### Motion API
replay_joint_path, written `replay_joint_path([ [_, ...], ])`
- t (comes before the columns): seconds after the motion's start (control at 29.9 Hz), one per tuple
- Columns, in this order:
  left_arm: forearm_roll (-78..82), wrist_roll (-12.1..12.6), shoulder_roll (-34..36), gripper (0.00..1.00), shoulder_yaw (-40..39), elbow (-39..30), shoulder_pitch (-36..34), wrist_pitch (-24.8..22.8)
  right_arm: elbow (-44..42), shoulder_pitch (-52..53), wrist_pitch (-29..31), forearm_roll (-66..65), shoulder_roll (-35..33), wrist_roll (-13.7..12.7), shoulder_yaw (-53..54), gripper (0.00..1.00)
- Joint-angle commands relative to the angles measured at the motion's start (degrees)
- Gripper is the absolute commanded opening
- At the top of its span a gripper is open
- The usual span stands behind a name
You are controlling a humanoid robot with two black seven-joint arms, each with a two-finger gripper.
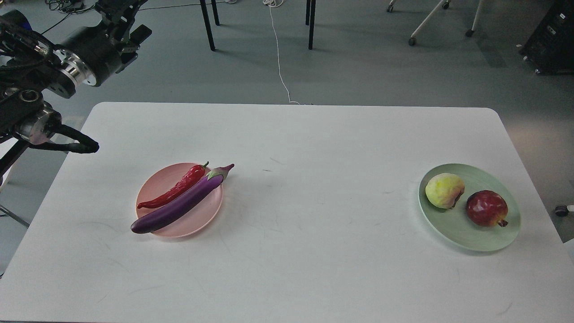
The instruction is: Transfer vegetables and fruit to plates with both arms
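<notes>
The purple eggplant [179, 206] and the red chili pepper [172, 192] lie side by side on the pale pink plate [204, 215] at the table's left. The eggplant's blunt end overhangs the plate's front rim. The yellow-green fruit [444, 190] and the dark red pomegranate [486, 208] sit on the mint green plate [475, 235] at the right. My left gripper [120, 11] is raised high at the top left, far from the pink plate, holding nothing I can see. It is partly cut off by the frame edge and how far apart its fingers are cannot be told. My right arm is out of view.
The white table [314, 157] has rounded far corners. Beyond it on the grey floor are black furniture legs [207, 24], a white cable [278, 49], chair casters [411, 41] and a black case [554, 36] at the top right.
</notes>
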Motion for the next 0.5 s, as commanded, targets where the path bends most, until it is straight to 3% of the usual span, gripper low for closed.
replay_joint_path([
  [0.0,-14.6,0.04,-3.99,0.98,-5.52,4.48,0.08,-3.45,-1.07,0.18,0.0,0.15,2.34,0.0,0.31,0.99],
  [0.2,-34.22,0.31,-9.1,0.98,-9.57,9.68,0.34,-7.24,-1.69,0.18,0.0,0.77,6.48,0.0,0.4,0.98],
  [0.47,-46.63,0.22,-13.06,0.98,-12.64,13.1,2.89,-11.46,-2.04,0.18,0.0,0.77,7.18,0.0,1.8,0.98],
])
